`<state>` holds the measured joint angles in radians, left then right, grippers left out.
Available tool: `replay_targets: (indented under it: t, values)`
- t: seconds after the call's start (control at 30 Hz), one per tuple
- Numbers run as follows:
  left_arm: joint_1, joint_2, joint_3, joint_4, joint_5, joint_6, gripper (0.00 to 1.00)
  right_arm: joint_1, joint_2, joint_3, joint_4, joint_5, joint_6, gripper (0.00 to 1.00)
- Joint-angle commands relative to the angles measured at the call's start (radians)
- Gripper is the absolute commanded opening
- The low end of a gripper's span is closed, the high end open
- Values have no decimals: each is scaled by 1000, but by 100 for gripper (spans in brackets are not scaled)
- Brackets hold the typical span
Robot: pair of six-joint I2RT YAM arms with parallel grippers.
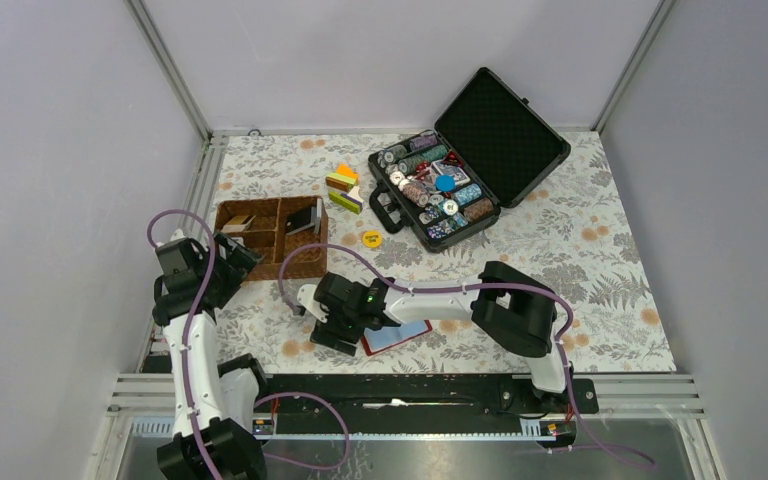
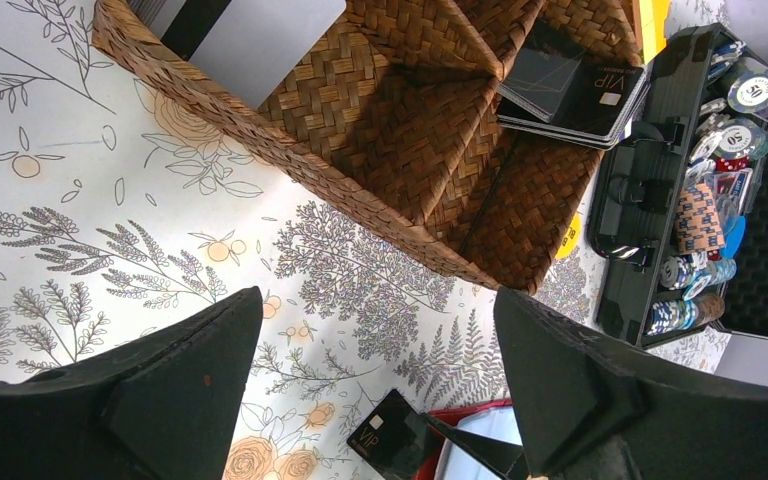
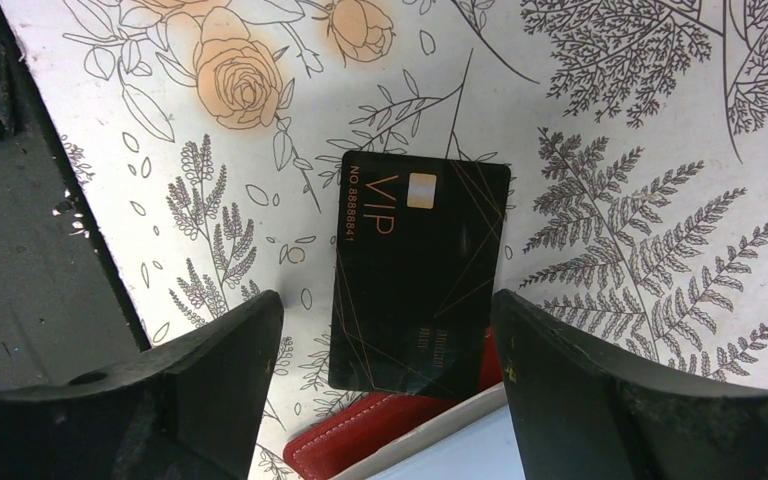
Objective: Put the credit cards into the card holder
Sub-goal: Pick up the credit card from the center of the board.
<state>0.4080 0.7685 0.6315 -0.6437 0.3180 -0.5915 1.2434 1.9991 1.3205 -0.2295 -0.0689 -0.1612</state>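
The black card [image 3: 420,280] lies flat on the flowered tablecloth [image 3: 640,90]. In the right wrist view its long axis runs top to bottom. Its chip-and-"VIP" end points away from the red wallet [image 3: 360,445] and its other short end overlaps the wallet's edge. The right gripper [image 3: 385,305] hangs over it with jaws wide apart, 1 finger on each side, holding nothing.

That view cuts the wallet off at the bottom. The overhead camera shows its light blue inside near the front of the table, but the right gripper hides the black card there.

The left gripper [image 2: 377,305] is also spread open and empty, beside the wicker basket [image 2: 410,170]. Its camera shows a stack of dark cards [image 2: 580,95] and a grey card [image 2: 260,40] in separate basket compartments. The grey card is cropped by the frame. The open case [image 2: 630,220] of chips [image 2: 700,215] sits beyond.
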Motion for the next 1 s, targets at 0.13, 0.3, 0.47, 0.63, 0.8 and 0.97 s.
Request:
replay_targets:
  t: [0.13,0.3,0.47,0.63,0.8,0.97]
  values:
    - [6,4,28,15,34,33,91,-4,43,-9,-36,32,-11,75]
    - [-2,11,9,19,60,34,90,-4,20,-26,-13,34,-8,69]
    - [-48,23,22,10,47,47,90,-2,-18,-56,37,28,3,65]
    - [-89,30,27,3,41,52,90,1,-65,-99,103,56,17,61]
    - [-110,29,19,2,57,47,90,6,-107,-131,158,64,20,58]
    - [-143,10,-4,8,77,20,90,9,-166,-162,202,90,23,57]
